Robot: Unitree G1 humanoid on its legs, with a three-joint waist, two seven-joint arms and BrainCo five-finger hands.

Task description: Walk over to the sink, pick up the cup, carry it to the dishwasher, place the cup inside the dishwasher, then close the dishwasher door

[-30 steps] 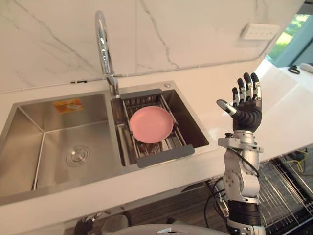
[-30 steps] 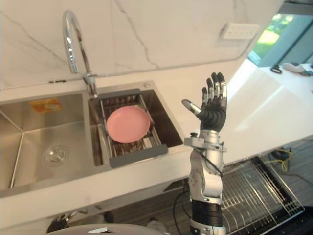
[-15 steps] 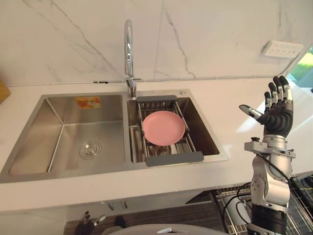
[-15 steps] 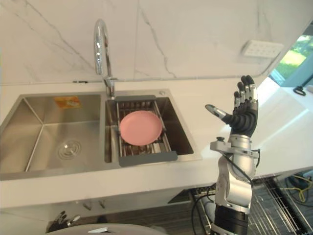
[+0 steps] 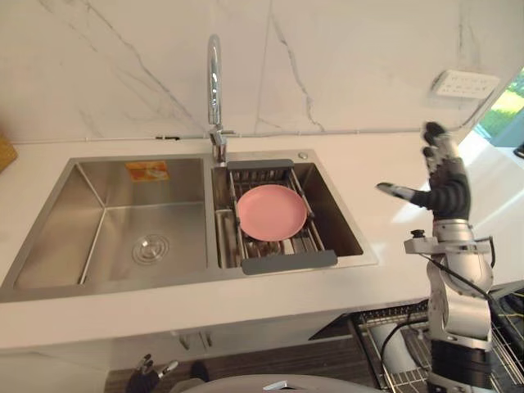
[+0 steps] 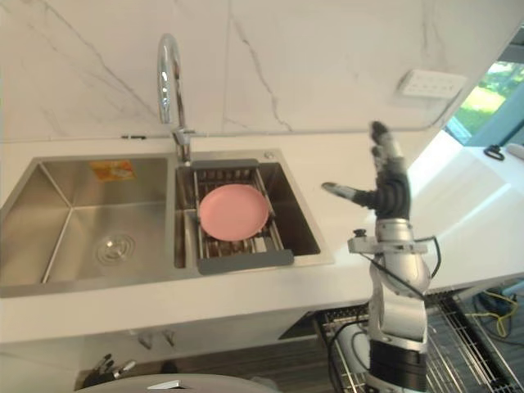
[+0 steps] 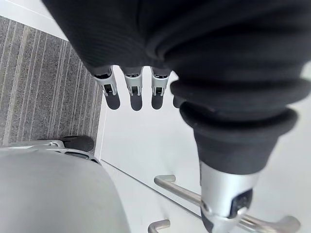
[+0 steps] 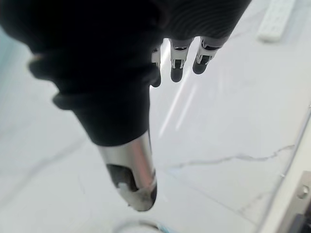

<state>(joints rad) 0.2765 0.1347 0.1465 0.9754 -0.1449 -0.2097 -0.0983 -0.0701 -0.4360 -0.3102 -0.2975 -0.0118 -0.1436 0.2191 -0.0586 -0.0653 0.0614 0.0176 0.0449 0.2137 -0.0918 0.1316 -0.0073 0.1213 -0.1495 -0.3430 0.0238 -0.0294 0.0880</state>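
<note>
The plate [image 5: 272, 212], pink and round, lies in the drain rack [image 5: 288, 262] set across the right basin of the sink [image 5: 106, 285], just in front of the tap [image 5: 214, 82]; it has not moved. Since half a second ago my right hand [image 5: 443, 182] has turned edge-on, its palm now toward the sink, and has drifted a little nearer the basin. It stands raised over the white counter [image 5: 385, 160], well apart from the plate, forearm upright, fingers straight and pointing up, thumb stuck out toward the sink, holding nothing. My left hand [image 7: 132, 87] hangs low by the cabinet front [image 7: 146, 145], fingers straight and loose, empty too.
</note>
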